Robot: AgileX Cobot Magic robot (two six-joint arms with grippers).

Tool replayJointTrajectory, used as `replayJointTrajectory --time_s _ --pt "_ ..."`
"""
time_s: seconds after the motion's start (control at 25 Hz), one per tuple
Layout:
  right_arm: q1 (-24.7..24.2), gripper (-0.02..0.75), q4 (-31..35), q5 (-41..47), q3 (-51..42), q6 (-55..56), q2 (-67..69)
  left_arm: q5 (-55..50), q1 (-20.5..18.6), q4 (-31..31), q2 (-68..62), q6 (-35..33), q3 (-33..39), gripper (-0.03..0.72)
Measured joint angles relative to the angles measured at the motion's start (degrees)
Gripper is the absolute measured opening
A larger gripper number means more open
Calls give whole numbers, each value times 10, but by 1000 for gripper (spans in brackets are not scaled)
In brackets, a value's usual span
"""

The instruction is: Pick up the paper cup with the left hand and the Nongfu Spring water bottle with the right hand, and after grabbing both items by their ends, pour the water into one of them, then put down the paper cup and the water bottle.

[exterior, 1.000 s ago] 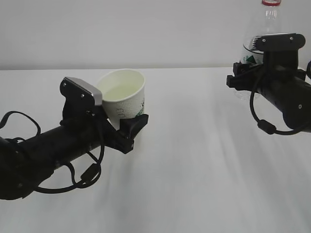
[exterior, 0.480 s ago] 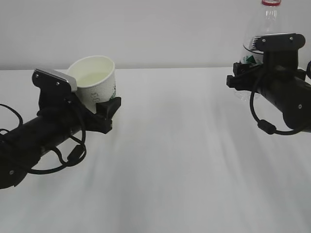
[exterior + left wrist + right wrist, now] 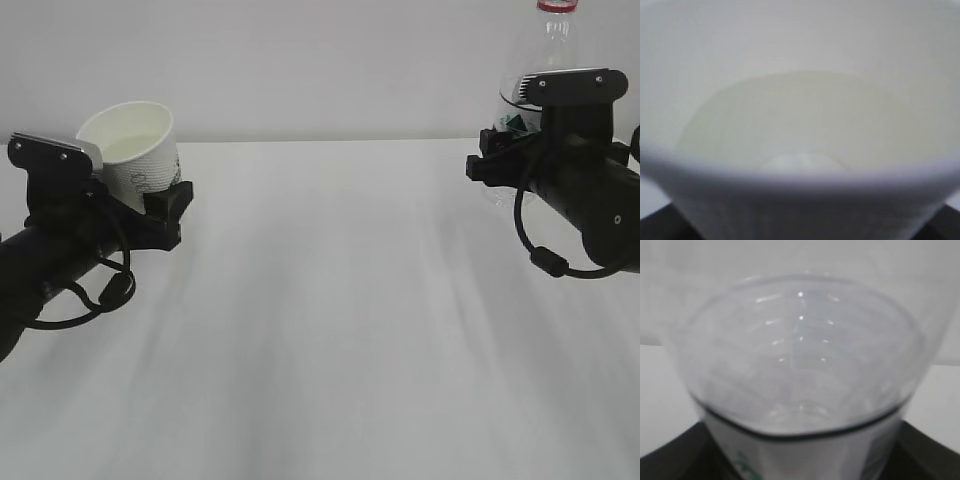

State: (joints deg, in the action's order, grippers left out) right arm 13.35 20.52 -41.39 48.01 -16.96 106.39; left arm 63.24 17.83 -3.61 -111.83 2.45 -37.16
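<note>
At the left of the exterior view my left gripper (image 3: pixel 140 197) is shut on the lower part of the white paper cup (image 3: pixel 130 150), which leans slightly and shows green print on its side. The left wrist view is filled by the cup's cream inside (image 3: pixel 805 110); a pale level patch lies low in it, and I cannot tell whether that is water. At the right edge my right gripper (image 3: pixel 505 145) is shut on the Nongfu Spring water bottle (image 3: pixel 553 45), upright, with its red neck ring at the top. The right wrist view shows the bottle's clear ribbed body (image 3: pixel 800 350) above a label edge with green print.
The white table (image 3: pixel 340 300) runs across the whole view, with a plain pale wall (image 3: pixel 320 60) behind it. A wide gap separates the two arms. Black cables hang below each arm.
My left arm has carried the cup to the left and slightly higher, away from the middle. The right arm and the bottle have not moved.
</note>
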Motion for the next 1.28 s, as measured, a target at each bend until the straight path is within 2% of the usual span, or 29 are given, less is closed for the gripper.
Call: replayJointTrajectory --time_s 0.56,0.84,1.28 --pt "0 531 -3 0 0 0 0 1 -78 1 0 0 0 555" --pt "0 531 -10 -2 0 0 0 1 -93 12 0 -1 0 552" --pt "0 531 -12 -6 0 0 6 -1 -93 21 -31 -1 0 550"
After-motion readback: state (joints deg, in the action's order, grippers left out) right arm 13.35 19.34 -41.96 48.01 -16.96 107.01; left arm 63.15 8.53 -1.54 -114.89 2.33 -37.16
